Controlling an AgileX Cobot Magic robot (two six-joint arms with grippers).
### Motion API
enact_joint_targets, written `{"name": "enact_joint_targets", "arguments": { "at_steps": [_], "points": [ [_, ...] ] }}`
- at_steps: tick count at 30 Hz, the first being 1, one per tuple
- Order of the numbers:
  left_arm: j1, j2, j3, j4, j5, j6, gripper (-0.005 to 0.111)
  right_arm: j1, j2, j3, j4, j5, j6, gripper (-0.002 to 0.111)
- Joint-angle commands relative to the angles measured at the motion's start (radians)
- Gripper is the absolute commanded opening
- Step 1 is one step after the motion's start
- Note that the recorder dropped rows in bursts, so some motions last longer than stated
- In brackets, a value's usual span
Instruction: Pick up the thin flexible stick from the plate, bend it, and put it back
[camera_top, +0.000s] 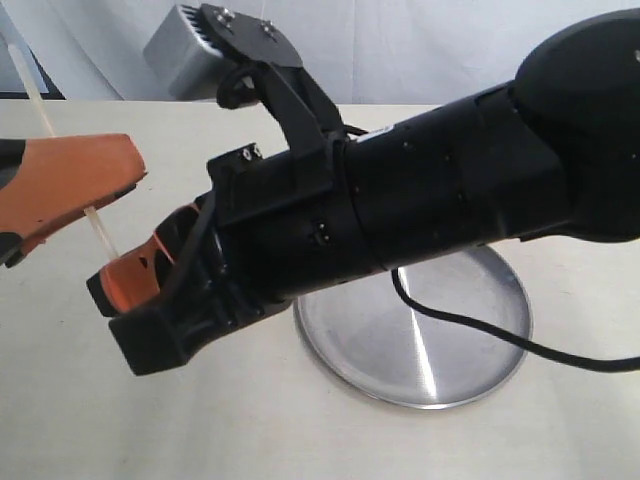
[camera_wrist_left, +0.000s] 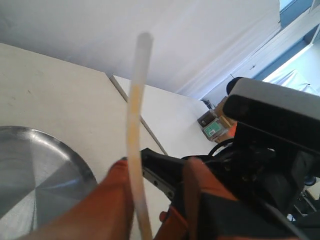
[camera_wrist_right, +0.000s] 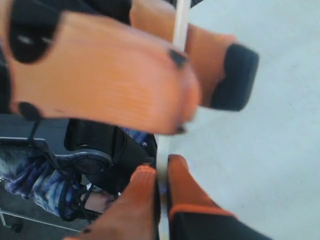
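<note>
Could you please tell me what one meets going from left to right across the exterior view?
Left hand → right hand → plate. The thin flexible stick, gripped by the right hand, overlaps them, so I leave it out of the order.

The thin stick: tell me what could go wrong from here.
1. Snapping: the left gripper is closing on the thin flexible stick close to where the right gripper holds it, so bending that short span could break it.
2. Dropping off target: the stick is held beside the plate, over bare table; a slip would probably land it there.
3. The right arm's black cable hangs over the plate and might snag during the return.
</note>
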Motion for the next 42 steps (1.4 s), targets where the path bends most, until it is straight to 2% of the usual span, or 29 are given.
{"name": "enact_joint_targets", "arguments": {
  "at_steps": [1,5,9,14,19,22,24,26,27,29,31,32,37,42],
  "points": [
    [-0.004,-0.002,0.002,0.050,0.016,0.000,0.003,-0.001,-0.002,-0.004,0.049,-0.001,-0.022,0.000],
    [-0.004,-0.002,0.002,0.136,0.004,-0.001,0.000,-0.001,-0.012,-0.004,0.079,0.047,-0.022,0.000],
    [-0.004,-0.002,0.002,0.156,-0.020,-0.001,0.000,-0.001,-0.026,-0.004,0.091,0.055,-0.030,0.000],
    [-0.004,-0.002,0.002,0.119,-0.035,-0.001,0.000,-0.001,-0.021,-0.004,0.061,0.024,-0.047,0.000],
    [-0.004,-0.002,0.002,0.024,-0.002,0.006,0.002,-0.001,0.016,-0.004,0.058,-0.081,-0.049,0.000],
    [-0.004,-0.002,0.002,0.016,0.013,0.007,0.011,-0.001,0.032,-0.004,0.099,-0.084,-0.085,0.000],
    [-0.004,-0.002,0.002,0.016,0.016,0.007,0.035,-0.001,0.038,-0.004,0.155,-0.067,-0.144,0.000],
    [-0.004,-0.002,0.002,0.016,0.016,0.004,0.044,-0.001,0.038,-0.004,0.176,-0.057,-0.162,0.000],
    [-0.004,-0.002,0.002,0.016,0.016,0.004,0.044,-0.001,0.038,-0.004,0.190,-0.061,-0.169,0.000],
    [-0.004,-0.002,0.002,0.043,0.018,0.004,0.038,-0.001,0.038,-0.004,0.220,-0.065,-0.200,0.000],
    [-0.004,-0.002,0.002,0.083,0.018,0.004,0.017,-0.001,0.038,-0.004,0.242,-0.060,-0.207,0.000],
    [-0.004,-0.002,0.002,0.106,0.013,0.012,0.000,-0.001,0.038,-0.004,0.253,-0.034,-0.197,0.000],
    [-0.004,-0.002,0.002,0.153,-0.023,0.026,0.000,-0.001,0.036,-0.006,0.328,0.105,-0.197,0.000],
    [-0.004,-0.002,0.002,0.143,-0.039,0.026,0.000,-0.001,0.034,-0.006,0.259,0.100,-0.197,0.000]
  ]
}}
